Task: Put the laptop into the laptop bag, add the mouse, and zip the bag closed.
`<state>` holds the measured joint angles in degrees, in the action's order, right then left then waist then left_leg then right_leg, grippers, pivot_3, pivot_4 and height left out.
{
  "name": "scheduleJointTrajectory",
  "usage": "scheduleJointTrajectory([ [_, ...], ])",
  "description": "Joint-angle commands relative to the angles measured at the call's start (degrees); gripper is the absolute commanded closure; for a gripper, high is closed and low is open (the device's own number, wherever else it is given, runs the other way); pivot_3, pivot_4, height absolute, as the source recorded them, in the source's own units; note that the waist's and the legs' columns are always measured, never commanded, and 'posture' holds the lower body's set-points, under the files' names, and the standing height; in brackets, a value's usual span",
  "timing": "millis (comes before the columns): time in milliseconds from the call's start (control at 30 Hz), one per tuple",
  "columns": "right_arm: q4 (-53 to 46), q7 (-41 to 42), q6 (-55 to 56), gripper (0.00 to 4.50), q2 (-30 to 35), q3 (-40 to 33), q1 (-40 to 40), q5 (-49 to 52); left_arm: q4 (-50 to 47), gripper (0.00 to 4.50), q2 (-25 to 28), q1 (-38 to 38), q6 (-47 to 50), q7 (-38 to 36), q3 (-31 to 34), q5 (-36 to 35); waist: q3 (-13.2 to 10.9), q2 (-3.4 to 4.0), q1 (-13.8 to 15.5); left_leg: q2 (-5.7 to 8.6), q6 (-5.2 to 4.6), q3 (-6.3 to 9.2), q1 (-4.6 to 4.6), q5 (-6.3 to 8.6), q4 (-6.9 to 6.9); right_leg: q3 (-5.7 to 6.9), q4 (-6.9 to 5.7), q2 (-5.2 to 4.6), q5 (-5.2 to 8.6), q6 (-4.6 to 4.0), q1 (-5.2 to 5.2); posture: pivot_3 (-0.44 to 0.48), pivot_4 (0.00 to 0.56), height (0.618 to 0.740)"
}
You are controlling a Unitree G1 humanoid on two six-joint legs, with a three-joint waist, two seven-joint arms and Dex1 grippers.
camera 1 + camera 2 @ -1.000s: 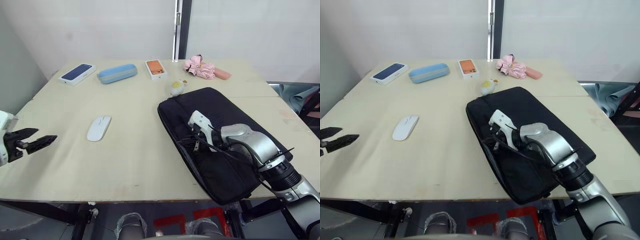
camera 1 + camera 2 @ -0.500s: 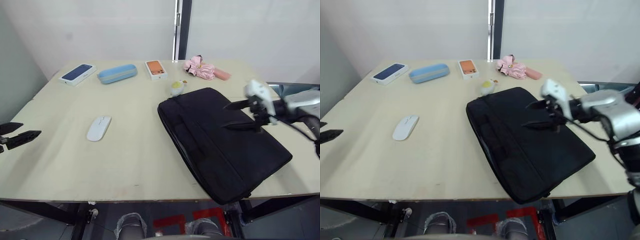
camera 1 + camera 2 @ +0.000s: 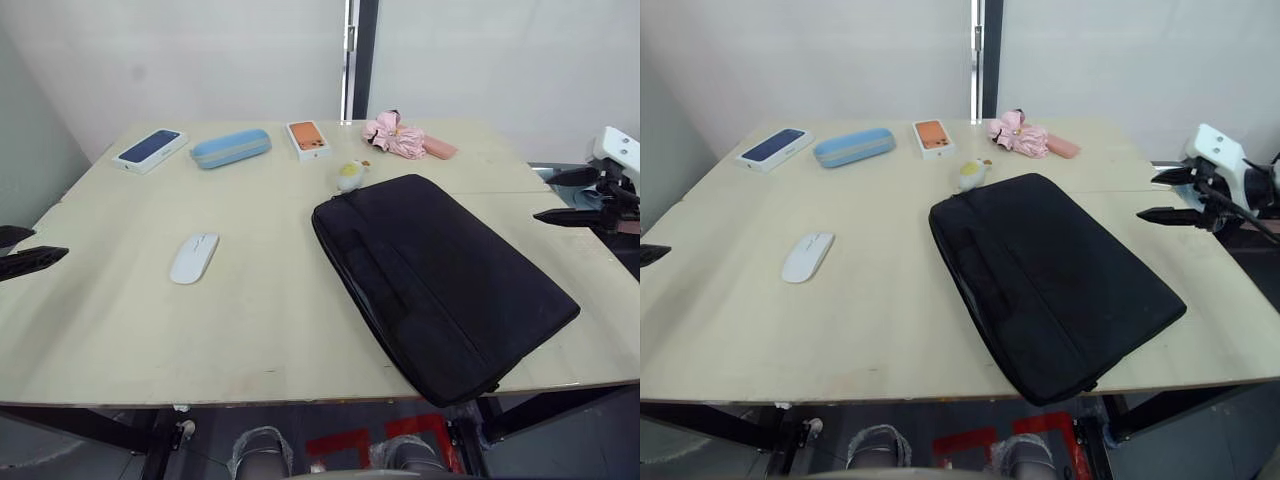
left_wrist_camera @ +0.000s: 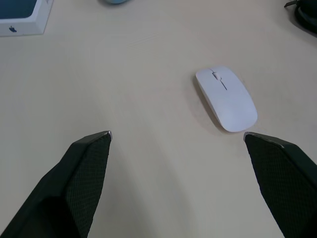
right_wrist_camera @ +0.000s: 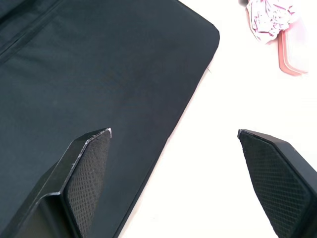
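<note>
Black laptop bag (image 3: 445, 279) lies flat; both grippers (image 4: 177, 138) (image 5: 174, 133) spread, grasping nothing

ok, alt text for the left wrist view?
A white mouse lies on a pale wooden table, ahead of the left hand, whose two black fingers are spread wide and empty. A white box with a blue top sits at the far edge.

Both pincers have matte black wedge-shaped fingers with a fine mesh texture; the right pincer (image 3: 1160, 195) sits on a white housing with a thin black cable.
</note>
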<state>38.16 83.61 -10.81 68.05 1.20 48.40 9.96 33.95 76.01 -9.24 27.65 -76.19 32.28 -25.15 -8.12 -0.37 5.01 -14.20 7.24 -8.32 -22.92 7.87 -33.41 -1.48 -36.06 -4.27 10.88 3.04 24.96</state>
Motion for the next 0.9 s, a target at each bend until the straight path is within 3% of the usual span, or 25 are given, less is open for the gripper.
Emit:
scheduleJointTrajectory([
  [33, 0.7, 1.5, 0.9, 0.21, -0.1, -0.4, 2.2, -0.8, 0.0, 0.0, 1.9, -0.9, -0.5, -0.4, -0.1, 0.8, 0.0, 0.0, 0.1, 0.0, -0.01, 0.0, -0.01, 0.0, -0.02, 0.0, 0.0, 0.0, 0.0, -0.01, 0.0, 0.0, 0.15, 0.74],
  [300, -4.1, 2.9, 2.0, 0.21, -3.5, -2.9, -0.6, 2.2, -0.6, 0.0, -1.4, -2.7, -3.6, 1.8, 0.5, 0.8, 0.0, -0.01, 0.3, 0.0, -0.05, 0.03, 0.0, 0.01, -0.16, 0.01, -0.12, -0.02, -0.02, -0.05, -0.04, 0.0, 0.15, 0.74],
  [400, -12.3, 2.1, 0.6, 0.21, -6.8, -6.0, -3.6, 7.4, -1.8, 0.0, -3.8, -1.9, -4.6, 3.7, 1.6, 0.4, 0.0, -0.01, 0.3, 0.0, -0.08, 0.04, 0.0, -0.01, -0.18, 0.01, -0.15, -0.02, -0.02, -0.06, -0.04, 0.0, 0.15, 0.74],
  [667, -39.9, -8.2, -18.4, 0.21, -19.8, -13.8, -8.0, 30.2, -8.7, 0.0, -10.3, 4.2, -3.5, 8.7, 5.4, -0.8, 0.0, -0.02, 0.4, -0.03, -0.12, 0.05, 0.0, -0.03, -0.21, 0.01, -0.25, 0.0, -0.02, -0.07, -0.01, 0.0, 0.15, 0.74],
  [767, -45.6, -13.8, -23.5, 0.21, -23.3, -14.6, -7.6, 35.7, -12.8, 0.0, -12.6, 6.6, -2.2, 10.7, 6.9, -1.6, 0.0, -0.04, 0.8, -0.01, -0.11, 0.07, 0.02, -0.03, -0.22, 0.01, -0.26, -0.02, -0.02, -0.07, -0.05, 0.0, 0.15, 0.74],
  [900, -49.5, -16.5, -24.1, 0.21, -24.5, -12.9, -9.3, 35.7, -21.6, 0.0, -15.8, 10.1, 1.6, 13.6, 9.4, -3.7, 0.1, -0.14, 1.0, 0.0, -0.08, 0.1, 0.02, -0.01, -0.26, 0.05, -0.26, -0.06, -0.02, -0.07, -0.1, 0.0, 0.15, 0.74],
])
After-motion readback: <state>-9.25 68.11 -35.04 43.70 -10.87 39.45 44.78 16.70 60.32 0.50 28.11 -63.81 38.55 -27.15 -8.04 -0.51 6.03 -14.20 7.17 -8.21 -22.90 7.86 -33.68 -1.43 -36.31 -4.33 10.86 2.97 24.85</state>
